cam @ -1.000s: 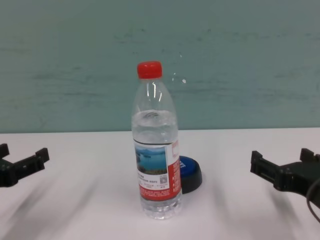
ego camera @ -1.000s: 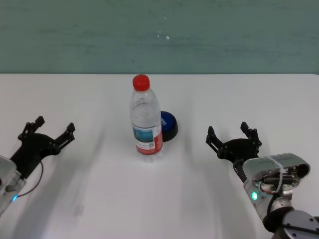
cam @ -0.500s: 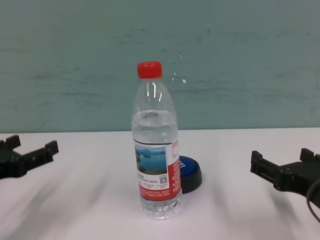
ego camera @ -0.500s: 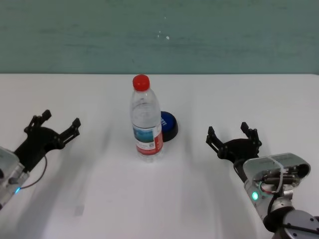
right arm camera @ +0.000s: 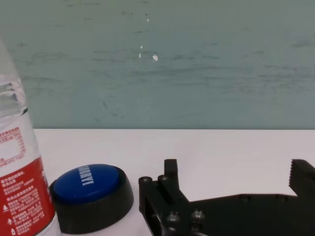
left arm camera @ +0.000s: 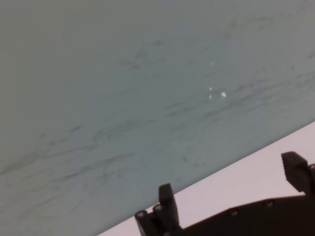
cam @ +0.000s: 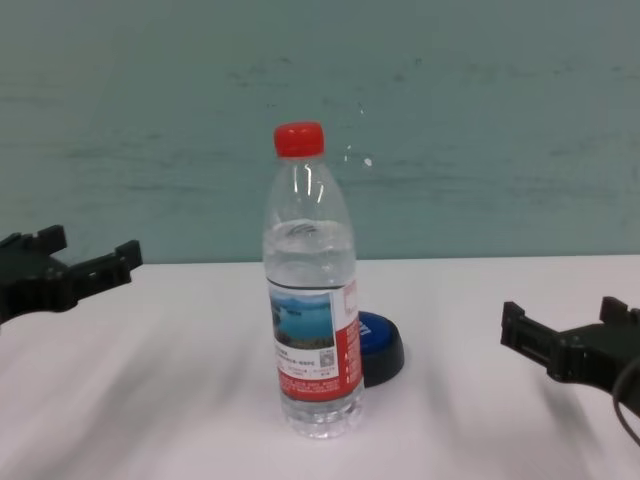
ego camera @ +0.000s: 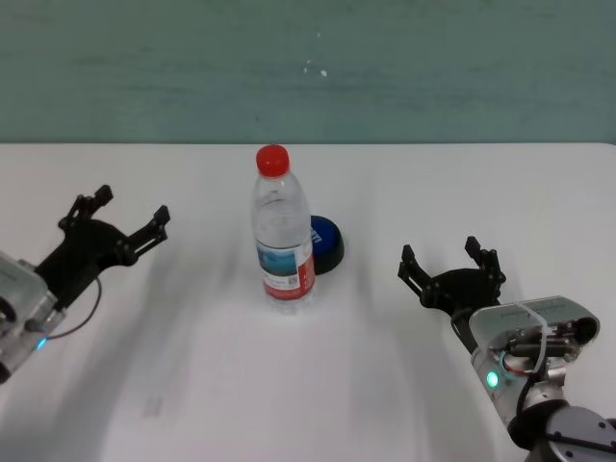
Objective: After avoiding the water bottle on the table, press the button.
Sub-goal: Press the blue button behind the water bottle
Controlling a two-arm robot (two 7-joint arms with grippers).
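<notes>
The button [ego camera: 325, 243] sits on the table [ego camera: 385, 385] near its middle, a low blue dome on a black base. The water bottle [ego camera: 283, 231] stands upright just in front of it and a little to my left, so from my head and chest it hides part of the button's left side; I cannot tell whether the two touch. The bottle has its red cap [ego camera: 273, 159] on and is clear, with a lake scene and a red panel on its label.

My right gripper [ego camera: 450, 269] hangs low over the table to the right of the button, well apart from it, its fingers spread and holding nothing. From my right wrist I see the button [right arm camera: 91, 196] beside the bottle's label [right arm camera: 22, 191], with my own black fingers [right arm camera: 170, 189] in the foreground.

My left gripper [ego camera: 120, 221] is out on the left side of the table, well apart from the bottle, fingers spread and empty. My left wrist looks mostly at the teal wall [left arm camera: 147, 88] beyond the table's far edge.
</notes>
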